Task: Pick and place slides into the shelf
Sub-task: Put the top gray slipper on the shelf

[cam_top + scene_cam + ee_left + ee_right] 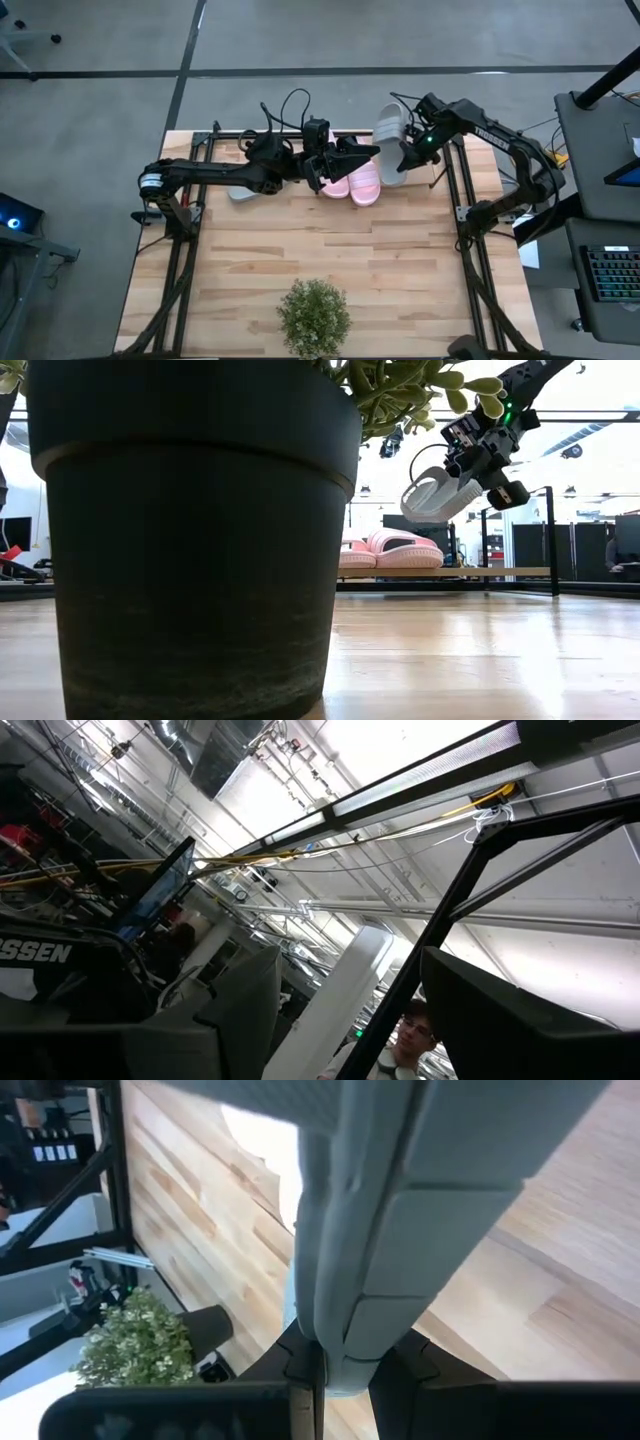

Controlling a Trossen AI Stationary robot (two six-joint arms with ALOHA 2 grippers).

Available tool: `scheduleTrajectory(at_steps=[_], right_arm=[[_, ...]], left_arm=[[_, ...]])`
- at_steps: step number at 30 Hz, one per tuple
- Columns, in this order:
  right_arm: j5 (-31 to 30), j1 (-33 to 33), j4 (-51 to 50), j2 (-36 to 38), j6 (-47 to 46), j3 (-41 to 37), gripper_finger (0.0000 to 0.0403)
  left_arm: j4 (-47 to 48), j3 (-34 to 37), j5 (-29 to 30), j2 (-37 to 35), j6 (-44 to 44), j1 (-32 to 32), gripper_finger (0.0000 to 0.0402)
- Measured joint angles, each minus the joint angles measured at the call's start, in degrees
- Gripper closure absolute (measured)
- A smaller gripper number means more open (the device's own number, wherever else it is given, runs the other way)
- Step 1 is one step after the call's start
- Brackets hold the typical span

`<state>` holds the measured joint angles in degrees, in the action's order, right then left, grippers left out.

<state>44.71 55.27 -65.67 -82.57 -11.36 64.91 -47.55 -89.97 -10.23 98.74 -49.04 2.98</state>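
My right gripper (408,152) is shut on a light grey slide (390,140) and holds it in the air above the right part of the shelf (480,571). The pale pink pair (352,183) lies side by side on the shelf board, soles down, and shows in the low view as the pink pair (388,550). My left gripper (352,155) hovers open high above the pink pair, fingers pointing toward the table's right. The second grey slide (240,192) lies on the shelf's left part, mostly hidden under the left arm. My right gripper pinches the grey slide between its two fingers by an edge (345,1350) on the side facing the table's right. The fingers (402,1372) come at it from the right, slanting down. The slide (438,495) is lifted clear and tilted above the shelf.
A potted plant (314,316) stands at the table's near edge, and its dark pot (190,530) fills the left of the low view. Black frame uprights (552,540) stand at the shelf's ends. A person (410,1030) shows beyond the table in the left wrist view.
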Motion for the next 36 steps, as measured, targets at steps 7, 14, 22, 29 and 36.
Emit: scheduleTrajectory(at_steps=[7,14,22,29,36], right_arm=[[-1.45,0.00,-0.13,-1.24,0.76,-0.29,0.0363],[-2.76,0.00,-0.04,-2.86,1.92,-0.63,0.0363],[-2.87,0.00,0.16,-4.43,3.12,-0.93,0.0363],[-2.97,0.00,0.63,-5.84,4.08,-1.41,0.0363],[-2.91,0.00,1.64,-7.07,4.59,-1.41,0.0363]], left_arm=[[-0.02,-0.02,-0.01,-0.03,-0.06,0.00,0.0177],[-0.12,-0.02,0.00,-0.24,-0.07,0.00,0.0177],[-0.02,-0.02,0.01,-0.24,-0.07,0.00,0.0177],[-0.04,-0.02,0.01,-0.24,-0.08,0.00,0.0177],[-0.04,-0.07,0.01,-0.24,-0.09,0.00,0.0177]])
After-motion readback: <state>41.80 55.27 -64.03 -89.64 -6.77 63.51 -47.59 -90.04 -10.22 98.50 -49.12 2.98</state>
